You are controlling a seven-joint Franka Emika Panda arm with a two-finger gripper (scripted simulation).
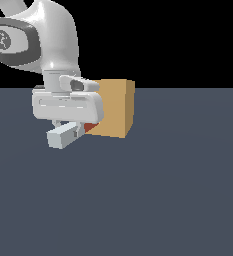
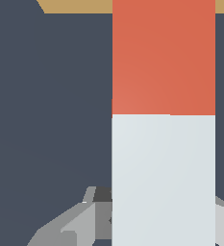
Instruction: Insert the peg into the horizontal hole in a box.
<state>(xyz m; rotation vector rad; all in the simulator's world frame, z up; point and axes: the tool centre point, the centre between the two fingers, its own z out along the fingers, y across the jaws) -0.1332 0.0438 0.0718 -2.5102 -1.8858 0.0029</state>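
Observation:
The tan-orange box (image 1: 115, 107) stands on the dark floor. My gripper (image 1: 70, 127) is shut on the peg (image 1: 63, 135), gripping its pale grey-white part. The peg's red-orange end (image 1: 90, 128) points at the box's near face on the exterior view's left and reaches it. In the wrist view the peg (image 2: 163, 144) fills the middle, red-orange end (image 2: 163, 57) toward the box edge (image 2: 75, 6), with a finger (image 2: 80, 223) on each side of the pale part. The hole is hidden behind my gripper and the peg.
The dark grey-blue floor (image 1: 138, 200) spreads around the box. The white arm (image 1: 43, 35) stands above the gripper on the exterior view's left.

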